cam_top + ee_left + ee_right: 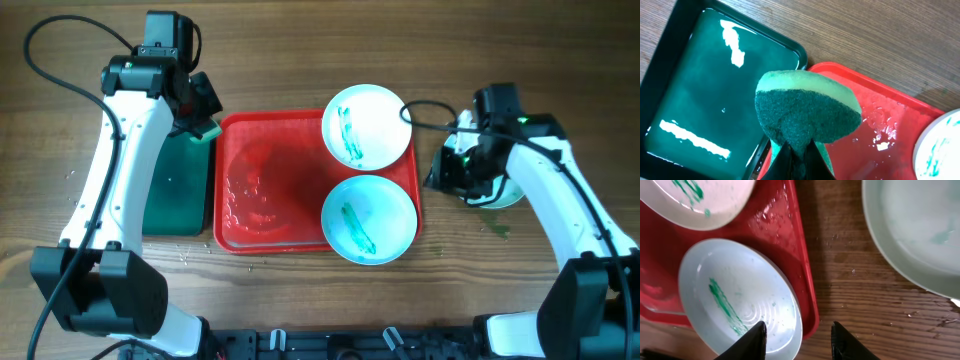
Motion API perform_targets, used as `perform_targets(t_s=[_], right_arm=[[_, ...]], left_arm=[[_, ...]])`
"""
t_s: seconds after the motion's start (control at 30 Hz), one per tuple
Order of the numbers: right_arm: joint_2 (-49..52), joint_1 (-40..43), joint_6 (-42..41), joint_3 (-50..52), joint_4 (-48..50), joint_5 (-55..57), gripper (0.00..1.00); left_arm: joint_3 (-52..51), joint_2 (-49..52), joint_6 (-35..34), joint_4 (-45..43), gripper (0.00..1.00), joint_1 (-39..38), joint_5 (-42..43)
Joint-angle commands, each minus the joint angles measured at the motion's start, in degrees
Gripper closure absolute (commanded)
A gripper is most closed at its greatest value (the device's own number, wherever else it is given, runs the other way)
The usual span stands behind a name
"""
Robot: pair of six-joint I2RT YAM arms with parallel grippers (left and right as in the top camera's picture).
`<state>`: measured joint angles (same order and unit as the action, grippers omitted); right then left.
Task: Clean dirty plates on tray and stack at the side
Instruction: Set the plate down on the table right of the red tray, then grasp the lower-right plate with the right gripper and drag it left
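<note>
Overhead: The tray (265,150) lies at table centre, its bare floor wet. Two plates sit on its right half: the far plate (366,125) and the near plate (368,218), both smeared teal. A third plate (508,193) rests on the table off the tray's right side, partly under my right arm. My left gripper (203,118) hangs over the join between the green tray (175,190) and the red one. My right gripper (447,170) sits between tray and third plate.

Left wrist: My fingers are clamped tight on a sponge (807,112), scouring face toward the camera. It looks soft and probably soaked.

Right wrist: My jaws stand part open and hold nothing. One finger (757,340) is over the near plate's rim, the other over bare wood. The third plate shows one faint smear.

Assessment: I judge the plates stiff, light, breakable and slippery when wet. The raised rim nearest the tray's right edge is the best hold, one finger inside and one outside.
</note>
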<state>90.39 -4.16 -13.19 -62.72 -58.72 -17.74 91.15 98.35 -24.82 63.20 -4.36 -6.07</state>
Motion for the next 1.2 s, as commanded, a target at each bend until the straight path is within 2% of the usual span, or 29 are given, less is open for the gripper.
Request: perform_targets(t_s=[0.0,0.17,0.27,0.4,0.7,0.93,0.97,1.03,1.17], right_arm=[[-0.59,-2.29,2.23,3.82,3.30,1.16,0.57],[1.16,-3.17,3.56,8.22,7.98,-0.42,0.57],[4.13,-3.17,7.23,8.48,9.29,-6.58,0.59],[6.93,-3.19,7.21,8.48,10.95,-6.58,0.61],[9.18,-3.76,8.90,8.48,12.02,-8.24,0.72],[9.92,-3.76,8.70,13.22,17.09,-8.20,0.75],[9.94,-3.76,8.70,13.35,17.33,-8.37,0.79],[9.94,-3.76,8.72,13.35,18.16,-10.29,0.94],[9.88,-3.76,11.80,12.66,17.49,-13.09,0.96]], left_arm=[[0.57,0.02,-1.18,-0.20,0.96,0.35,0.92],[0.57,0.02,-1.18,-0.17,0.96,0.35,1.16],[0.57,0.02,-1.18,-0.17,0.96,0.35,1.16],[0.57,0.02,-1.18,-0.17,0.96,0.35,1.14],[0.57,0.02,-1.18,-0.17,0.96,0.35,1.14],[0.57,0.02,-1.18,-0.17,0.96,0.35,1.14],[0.57,0.02,-1.18,-0.17,0.96,0.35,1.14],[0.57,0.02,-1.18,-0.17,0.96,0.35,1.14],[0.57,0.02,-1.18,-0.20,0.96,0.35,1.14]])
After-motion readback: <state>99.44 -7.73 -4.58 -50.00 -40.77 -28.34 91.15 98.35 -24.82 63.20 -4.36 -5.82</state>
